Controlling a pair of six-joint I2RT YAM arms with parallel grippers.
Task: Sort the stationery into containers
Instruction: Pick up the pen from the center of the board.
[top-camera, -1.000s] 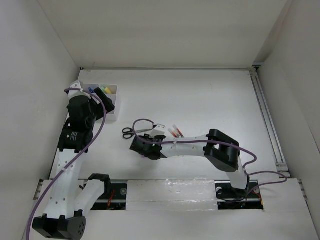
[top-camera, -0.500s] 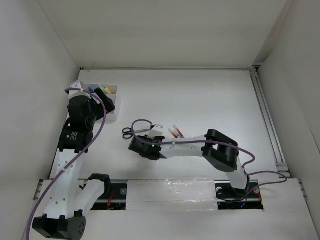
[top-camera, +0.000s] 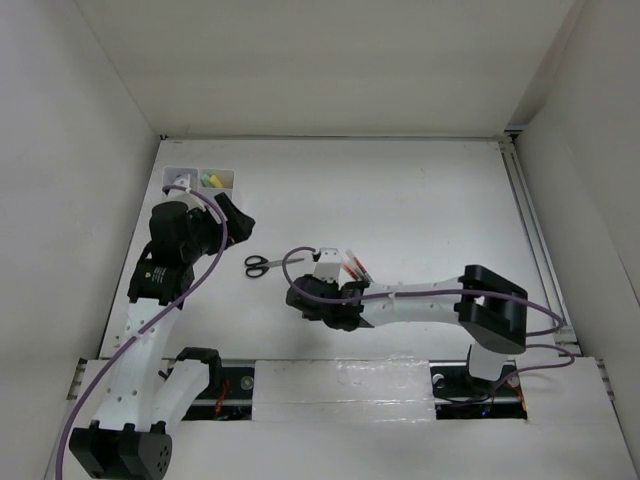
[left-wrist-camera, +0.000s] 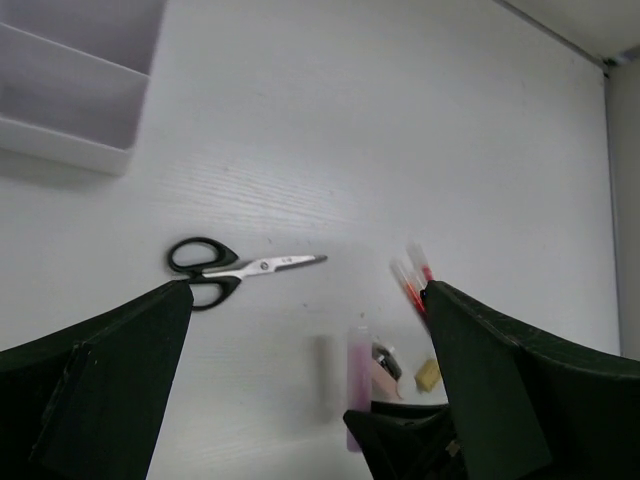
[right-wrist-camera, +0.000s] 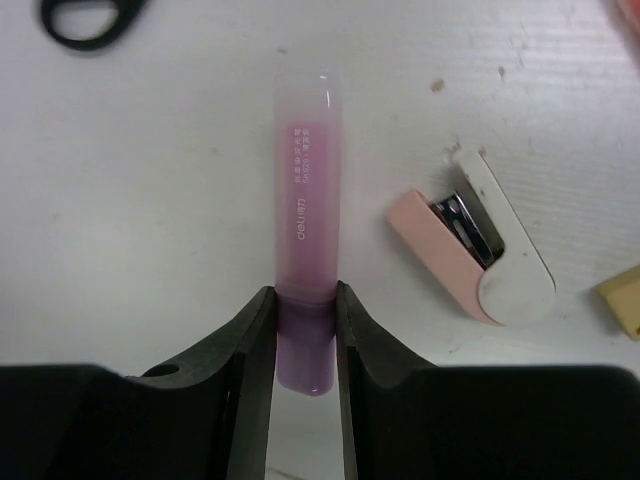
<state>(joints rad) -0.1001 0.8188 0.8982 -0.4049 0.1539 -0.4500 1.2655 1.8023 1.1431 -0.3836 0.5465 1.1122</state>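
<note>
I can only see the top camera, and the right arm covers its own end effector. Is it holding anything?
Observer: Yes. The right end effector is shut on the pink highlighter, gripping its darker end.
Operator: Is anything next to it?
Observer: A small pink and white item lies beside it, not touching.
Operator: What about the other arm?
Observer: The left end effector is open and empty, looking down at the black-handled scissors.
</note>
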